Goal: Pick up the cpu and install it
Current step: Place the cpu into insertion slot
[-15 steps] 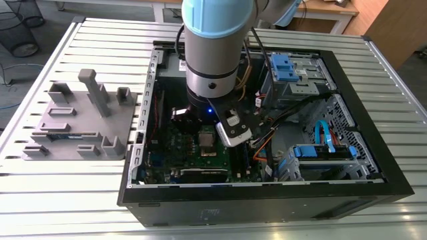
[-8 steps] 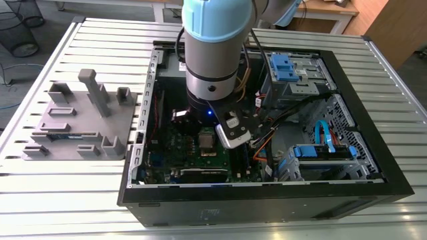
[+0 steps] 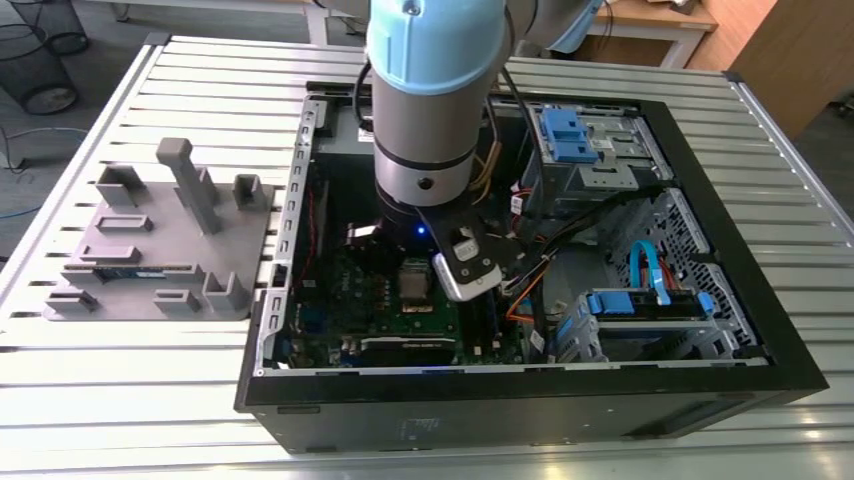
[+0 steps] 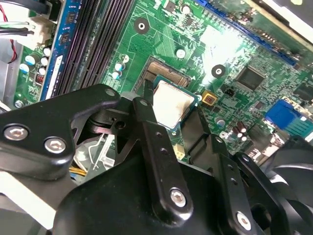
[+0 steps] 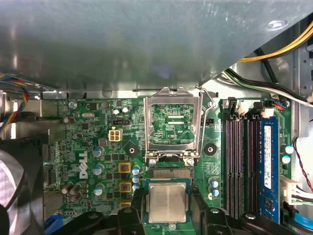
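The cpu (image 5: 167,201) is a small square chip with a silvery top and a green rim, held between the two black fingers (image 5: 131,216) of my gripper (image 5: 167,218). In the second wrist view the cpu (image 4: 171,104) hangs slightly tilted just over the open socket (image 4: 166,73), and my gripper (image 4: 174,120) is shut on its edges. The socket's metal load plate (image 5: 172,122) stands flipped open beyond the socket (image 5: 168,172). In the exterior view my arm (image 3: 427,100) reaches down into the open computer case (image 3: 534,400) over the motherboard.
Black memory slots (image 5: 239,161) run beside the socket. A grey metal box (image 5: 122,44) overhangs the board's far side, with cables (image 5: 274,54) beside it. A fan (image 5: 10,186) sits at one corner. A grey holder tray (image 3: 160,240) lies on the exterior view's left.
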